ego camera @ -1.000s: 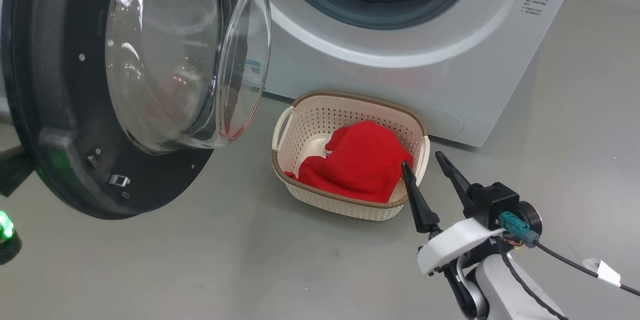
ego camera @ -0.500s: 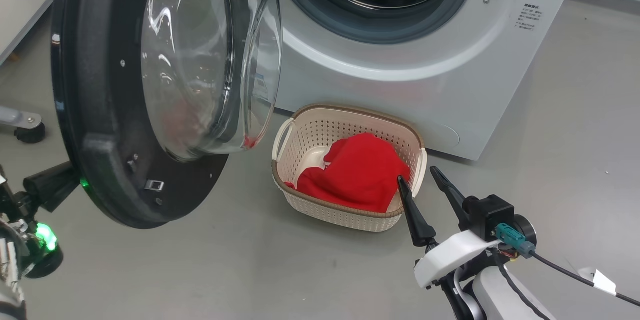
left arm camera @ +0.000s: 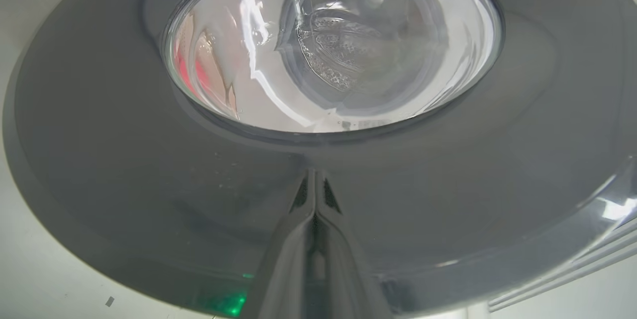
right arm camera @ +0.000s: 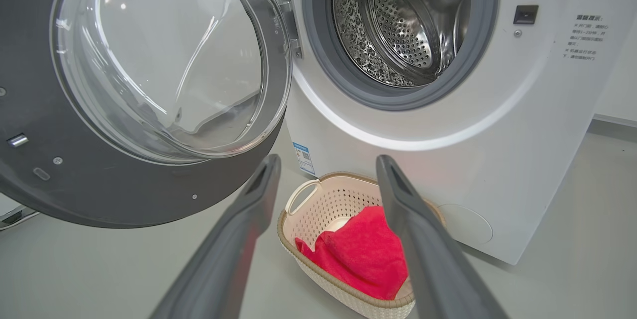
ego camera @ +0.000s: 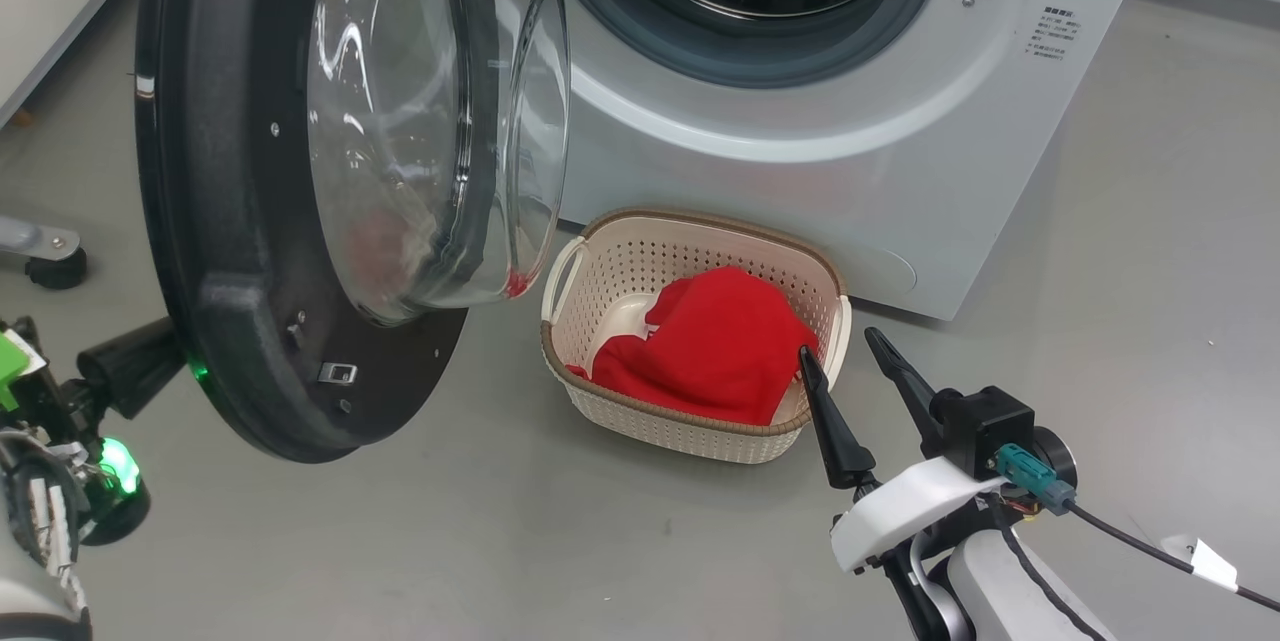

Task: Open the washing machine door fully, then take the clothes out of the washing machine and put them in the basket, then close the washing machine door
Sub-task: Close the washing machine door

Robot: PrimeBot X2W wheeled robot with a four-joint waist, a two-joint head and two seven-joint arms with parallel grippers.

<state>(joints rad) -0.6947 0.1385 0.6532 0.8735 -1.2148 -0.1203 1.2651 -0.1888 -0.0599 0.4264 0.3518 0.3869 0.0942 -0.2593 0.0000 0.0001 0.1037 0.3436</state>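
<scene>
Head view: the left gripper (ego camera: 135, 376) touches the outer side of the big round black glass-bowl door (ego camera: 230, 221). Left wrist view: its fingers (left arm camera: 308, 239) are squeezed together against it. Right wrist view: the right gripper (right arm camera: 328, 159), fingers wide apart, hangs just beside the cream plastic basket (right arm camera: 343, 286) holding the red clothes (right arm camera: 363, 254).

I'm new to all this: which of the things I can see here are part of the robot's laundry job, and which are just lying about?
Part of the job: washing machine; its open door; clothes, lying in the basket; left fingers, shut, tips at the door; right fingers, open, beside the basket.
Just lying about: castor at far left.
</scene>
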